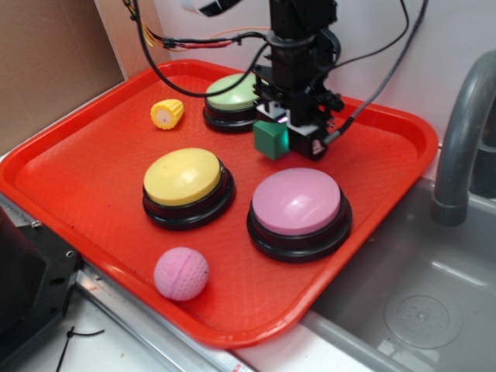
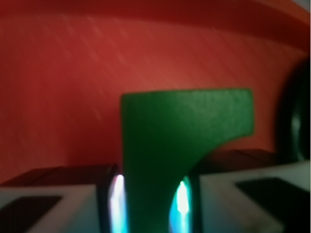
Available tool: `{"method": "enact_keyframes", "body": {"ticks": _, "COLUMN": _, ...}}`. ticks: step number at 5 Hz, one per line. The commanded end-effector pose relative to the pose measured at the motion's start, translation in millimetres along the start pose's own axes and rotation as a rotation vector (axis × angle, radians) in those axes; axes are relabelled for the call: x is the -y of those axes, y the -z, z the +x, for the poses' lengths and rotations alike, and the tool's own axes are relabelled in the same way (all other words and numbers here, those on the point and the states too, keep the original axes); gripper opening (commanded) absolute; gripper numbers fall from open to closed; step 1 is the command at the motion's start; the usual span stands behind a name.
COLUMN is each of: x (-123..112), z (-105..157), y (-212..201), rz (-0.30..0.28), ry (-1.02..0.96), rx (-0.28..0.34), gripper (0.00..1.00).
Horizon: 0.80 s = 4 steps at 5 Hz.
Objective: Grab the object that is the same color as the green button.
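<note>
Fingers (image 2: 150,204) pinching green block (image 2: 180,141), above tray (image 2: 63,87)

Up close we see the dark green block (image 2: 170,145) filling the middle of the wrist view, its curved notch facing lower right. The tool (image 2: 150,204) pinches its lower part between two fingers (image 2: 58,204), with bright glints along both contact edges. Behind it lies the blurred red tray (image 2: 63,87), and a dark rounded shape (image 2: 296,121) sits at the right edge.
</note>
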State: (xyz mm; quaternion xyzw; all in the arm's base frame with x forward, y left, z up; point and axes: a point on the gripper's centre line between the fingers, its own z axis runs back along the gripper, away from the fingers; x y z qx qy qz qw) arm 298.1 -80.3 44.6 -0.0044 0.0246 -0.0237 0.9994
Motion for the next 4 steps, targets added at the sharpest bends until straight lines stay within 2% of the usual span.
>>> {"method": "enact_keyframes", "body": {"ticks": 1, "x": -43, "z": -33, "y": -110, "rz": -0.007, "ry": -0.020, "rx": 0.112, "gripper": 0.00}}
{"method": "enact_keyframes", "body": {"ticks": 2, "x": -71, "z": -69, "y": -139, "rz": -0.003, "ry": -0.133, "rx": 0.166, "gripper": 0.00}}
{"method": "enact_keyframes", "body": {"ticks": 3, "x": -91, "z": -99, "y": -152, "rz": -0.041, "ry": -0.239, "rx": 0.220, "gripper": 0.00}}
{"method": "enact_keyframes", "body": {"ticks": 4, "x": -97, "z": -109, "y": -155, "rz": -0.029, "ry": -0.289, "rx": 0.244, "gripper": 0.00}}
